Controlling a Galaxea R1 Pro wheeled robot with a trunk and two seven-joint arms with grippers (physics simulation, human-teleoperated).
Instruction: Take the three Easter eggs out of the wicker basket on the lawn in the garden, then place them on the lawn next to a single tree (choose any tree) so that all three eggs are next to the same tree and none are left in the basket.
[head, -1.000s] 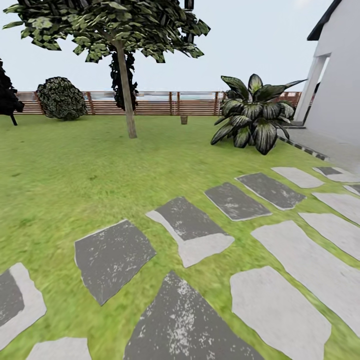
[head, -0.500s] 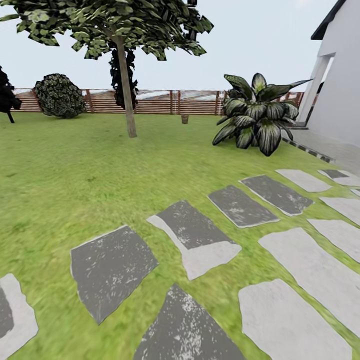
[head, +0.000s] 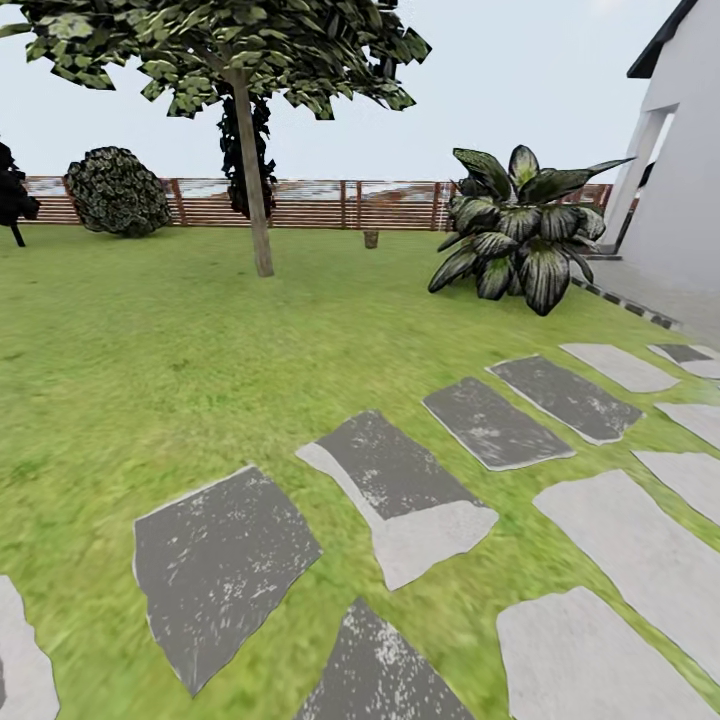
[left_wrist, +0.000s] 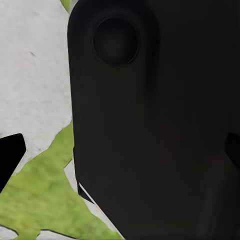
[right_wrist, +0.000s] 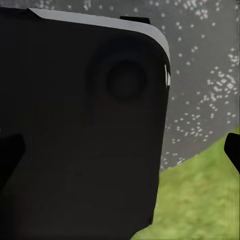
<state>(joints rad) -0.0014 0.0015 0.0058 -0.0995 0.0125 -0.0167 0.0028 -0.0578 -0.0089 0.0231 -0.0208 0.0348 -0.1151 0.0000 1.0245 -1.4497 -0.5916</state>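
Looking left to right across the garden from the head view, a dark shrub (head: 12, 200) sits at the far edge, then a round bush (head: 118, 192) against the slatted fence (head: 300, 205), then a tree (head: 255, 190) with a slim pale trunk rising from the lawn (head: 200, 340). Just right of it, far off by the fence, stands a small brown thing (head: 371, 239) that may be the wicker basket; it is too small to be sure, and no eggs can be made out. Further right come a broad-leaved plant (head: 520, 240), the stepping stones (head: 395, 480) and the house wall (head: 690, 180).

Each wrist view is blocked by a dark housing over stone and grass, so I cannot tell how either pair of jaws stands. If that is the basket, it lies well ahead, about centred, so neither arm looks nearer; a drive across the grass seems needed first.
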